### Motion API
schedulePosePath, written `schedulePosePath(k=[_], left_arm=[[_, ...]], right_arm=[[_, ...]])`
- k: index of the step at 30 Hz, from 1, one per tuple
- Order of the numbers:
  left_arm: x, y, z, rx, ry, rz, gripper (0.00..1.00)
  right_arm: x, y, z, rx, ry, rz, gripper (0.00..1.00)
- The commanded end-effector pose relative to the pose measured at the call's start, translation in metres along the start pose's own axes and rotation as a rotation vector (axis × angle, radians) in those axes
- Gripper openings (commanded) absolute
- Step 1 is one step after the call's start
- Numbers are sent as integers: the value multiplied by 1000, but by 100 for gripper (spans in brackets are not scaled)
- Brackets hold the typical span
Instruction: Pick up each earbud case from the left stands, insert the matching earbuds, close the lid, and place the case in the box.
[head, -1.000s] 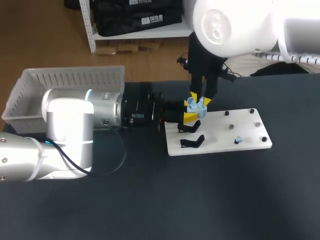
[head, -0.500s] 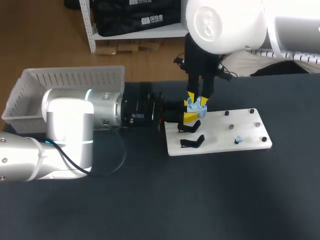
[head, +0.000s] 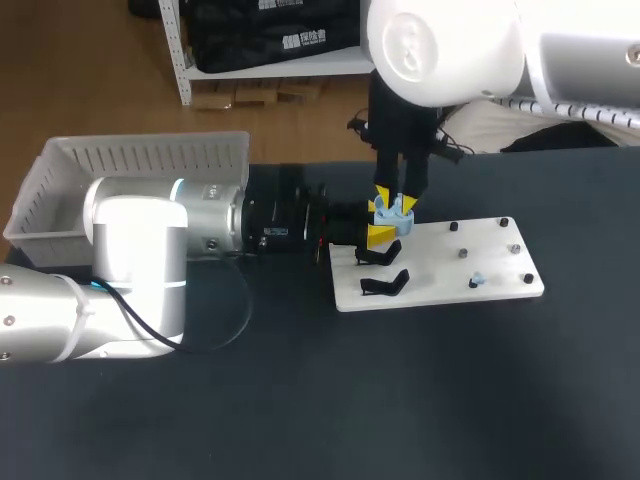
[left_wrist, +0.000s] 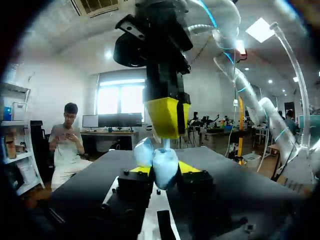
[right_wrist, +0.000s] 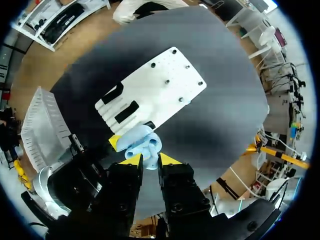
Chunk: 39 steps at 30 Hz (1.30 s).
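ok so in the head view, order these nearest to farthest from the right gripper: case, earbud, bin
From the right gripper:
1. case, right at it, held by the left gripper.
2. earbud, on the right part of the board.
3. bin, far off at the table's left.

Black table (head: 450, 400) over a wooden floor (head: 80, 70) — a white shelf (head: 290, 68) stands behind (ceiling panels (left_wrist: 260, 30) lit overhead).
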<state>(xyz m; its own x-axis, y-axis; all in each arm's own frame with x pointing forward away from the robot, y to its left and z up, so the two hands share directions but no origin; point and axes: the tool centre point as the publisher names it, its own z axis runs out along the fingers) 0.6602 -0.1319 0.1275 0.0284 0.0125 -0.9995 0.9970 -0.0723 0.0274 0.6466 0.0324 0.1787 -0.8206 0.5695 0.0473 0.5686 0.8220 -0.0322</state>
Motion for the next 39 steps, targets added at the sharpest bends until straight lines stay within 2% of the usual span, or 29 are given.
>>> schedulePosePath(k=[1, 23, 39], left_arm=[[1, 0, 0, -3, -5, 4, 0], [1, 0, 0, -3, -5, 4, 0], [1, 0, 0, -3, -5, 4, 0]], right_arm=[[-2, 1, 2, 4, 4, 0, 0], [-8, 1, 7, 26, -15, 12, 0], [-9, 1, 15, 44, 1, 17, 0]])
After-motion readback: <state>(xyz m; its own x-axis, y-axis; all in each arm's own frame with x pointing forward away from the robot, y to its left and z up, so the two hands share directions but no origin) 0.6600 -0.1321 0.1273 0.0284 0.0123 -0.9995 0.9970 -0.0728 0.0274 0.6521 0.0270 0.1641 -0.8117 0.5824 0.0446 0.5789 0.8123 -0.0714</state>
